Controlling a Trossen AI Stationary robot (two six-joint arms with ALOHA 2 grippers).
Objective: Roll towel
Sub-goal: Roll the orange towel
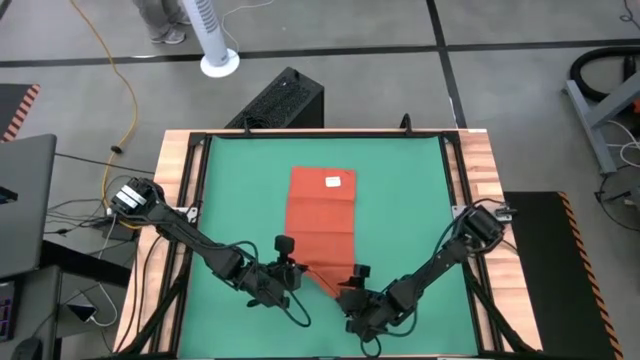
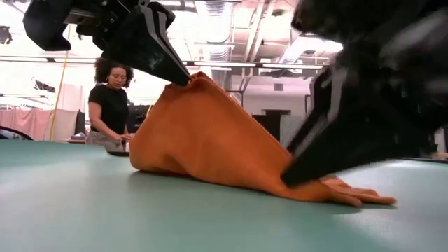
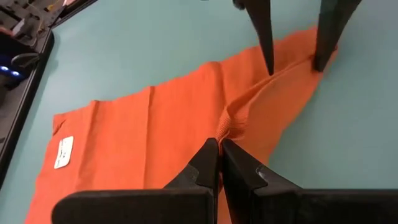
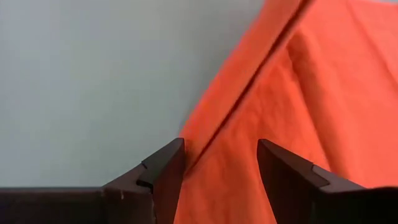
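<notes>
The orange-red towel (image 1: 322, 215) lies lengthwise on the green mat (image 1: 230, 200), its white tag (image 1: 334, 181) near the far edge. The far part lies flat. The near left part is raised into a peak (image 2: 192, 80) under my left gripper (image 1: 297, 270), which is shut on it. My right gripper (image 1: 357, 272) is open at the towel's near right corner (image 2: 350, 194). Its two fingers (image 3: 267, 59) come down on either side of a ridge of cloth there. In the right wrist view the towel's edge (image 4: 249, 81) runs between its fingers. My left gripper pinches a bunched fold of the towel's near left part (image 3: 229, 127) between its two fingertips, slanting down from the table's near left. That fold is lifted off the mat and the cloth slopes down from it to the flat part. My right gripper's fingertips reach the corner; whether they touch the cloth I cannot tell.
The mat fills a wooden table (image 1: 480, 160) with a dark frame. Bare mat lies left and right of the towel. Beyond the far edge are a black box (image 1: 285, 100) and a white fan base (image 1: 218, 65). A person (image 2: 108, 98) stands behind the table.
</notes>
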